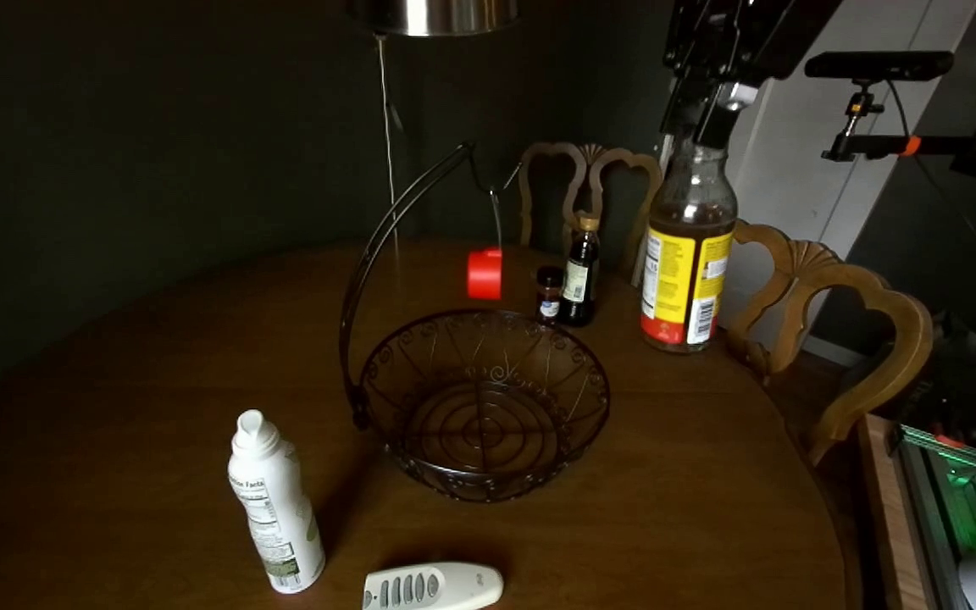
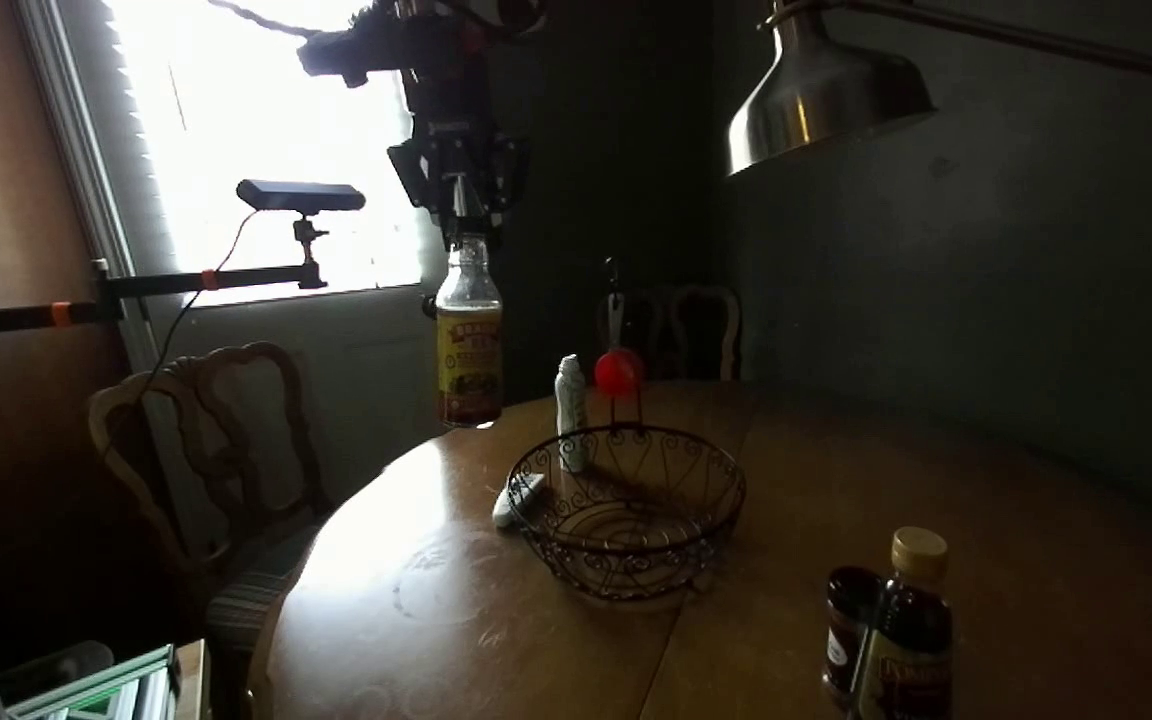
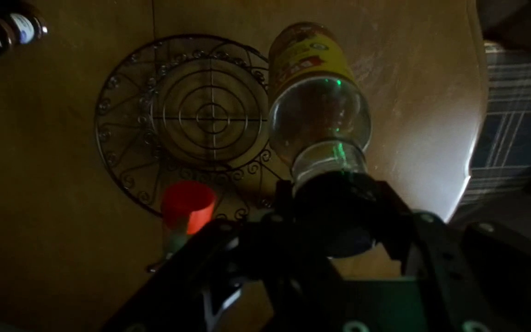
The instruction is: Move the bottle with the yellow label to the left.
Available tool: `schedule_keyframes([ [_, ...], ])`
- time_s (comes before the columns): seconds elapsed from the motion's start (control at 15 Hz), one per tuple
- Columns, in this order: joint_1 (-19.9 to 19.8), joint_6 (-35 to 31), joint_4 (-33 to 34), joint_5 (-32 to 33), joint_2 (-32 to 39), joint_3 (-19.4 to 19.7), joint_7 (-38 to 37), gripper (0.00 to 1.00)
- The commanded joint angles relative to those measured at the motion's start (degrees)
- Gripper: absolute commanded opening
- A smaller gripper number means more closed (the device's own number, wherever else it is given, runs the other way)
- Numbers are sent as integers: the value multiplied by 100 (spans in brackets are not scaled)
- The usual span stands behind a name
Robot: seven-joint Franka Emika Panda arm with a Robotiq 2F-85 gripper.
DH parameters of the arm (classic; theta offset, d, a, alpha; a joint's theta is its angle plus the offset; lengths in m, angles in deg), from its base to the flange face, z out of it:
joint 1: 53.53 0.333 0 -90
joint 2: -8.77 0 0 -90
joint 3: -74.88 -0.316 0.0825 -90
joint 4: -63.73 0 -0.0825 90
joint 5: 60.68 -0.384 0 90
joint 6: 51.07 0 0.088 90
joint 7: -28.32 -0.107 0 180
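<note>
The bottle with the yellow label [image 1: 670, 271] is clear glass with brown liquid in it and a dark cap. My gripper [image 1: 695, 131] is shut on its capped top and holds it nearly upright in the air, near the table's edge. The bottle also shows held up in an exterior view [image 2: 470, 360]. In the wrist view the bottle [image 3: 321, 110] points away from the gripper [image 3: 334, 198], with a finger on each side of the dark cap. The cap is mostly hidden by the fingers in the exterior views.
A black wire basket [image 1: 602, 398] with a tall hook stands on the table [image 1: 708, 508]; a red cup [image 1: 485, 274] hangs from it. A white bottle [image 1: 272, 500], a remote [image 1: 446, 586], a dark slim bottle [image 1: 579, 280] and a small jar [image 1: 549, 295] stand around it. A lamp [image 2: 826, 100] hangs above.
</note>
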Motion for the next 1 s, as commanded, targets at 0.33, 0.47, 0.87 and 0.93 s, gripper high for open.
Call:
schedule_keyframes([
  [0.33,422,-468,-177,-81,368,-217,387,45],
  [0.47,416,-468,-176,-82,364,-200,428,45],
  [0.87,846,-730,130,-327,920,-448,1032,20],
  [0.93,946,-792,219,-407,1070,-525,1210,20],
])
